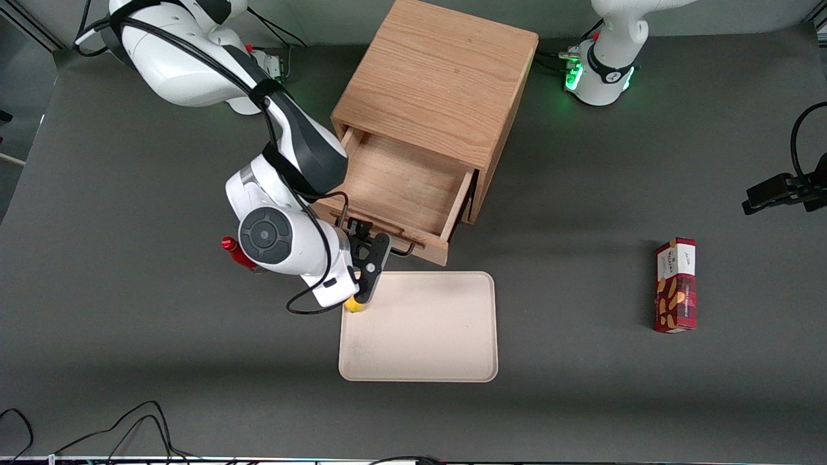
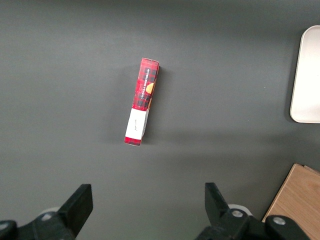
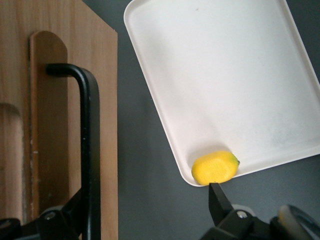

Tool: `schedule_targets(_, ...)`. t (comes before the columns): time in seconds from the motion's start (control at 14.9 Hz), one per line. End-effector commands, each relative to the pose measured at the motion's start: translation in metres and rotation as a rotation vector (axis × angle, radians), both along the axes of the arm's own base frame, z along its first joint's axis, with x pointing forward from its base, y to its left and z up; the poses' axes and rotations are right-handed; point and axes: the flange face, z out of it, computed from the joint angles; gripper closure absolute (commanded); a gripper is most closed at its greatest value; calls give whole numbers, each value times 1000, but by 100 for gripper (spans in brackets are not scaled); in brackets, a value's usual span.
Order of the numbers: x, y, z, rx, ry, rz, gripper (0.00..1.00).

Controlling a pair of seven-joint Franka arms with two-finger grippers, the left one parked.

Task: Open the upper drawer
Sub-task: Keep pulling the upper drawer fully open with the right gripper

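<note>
Black wire forms the thin bar handle (image 3: 90,145) of the light oak upper drawer (image 1: 400,194), and it runs between the spread fingers (image 3: 220,202) of the working arm's gripper (image 1: 369,261); the fingers stand apart, clamping nothing. In the front view, the gripper hangs at the drawer's front, above the table (image 1: 129,361). The drawer is pulled well out of the oak cabinet (image 1: 439,84), baring a plain wood-grain box.

A small red item (image 1: 236,252) lies on the table beside the arm's wrist, partly hidden. A yellow rounded piece (image 3: 216,167) sits in a corner of the cream rectangular tray (image 1: 446,342), which lies just in front of the drawer, nearer the front camera. A red patterned carton (image 1: 676,285) lies well apart, toward the parked arm's end.
</note>
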Motion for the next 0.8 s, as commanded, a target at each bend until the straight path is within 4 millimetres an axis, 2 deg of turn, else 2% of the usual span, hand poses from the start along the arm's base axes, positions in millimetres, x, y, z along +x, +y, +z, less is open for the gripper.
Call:
schedule_targets(0.0, 13, -7, -1, -2, -13, 3, 0)
schedule_targets(0.27, 20, -14, 1, -5, -31, -21, 0)
schedule_targets(0.74, 29, -14, 8, 21, -70, -59, 0)
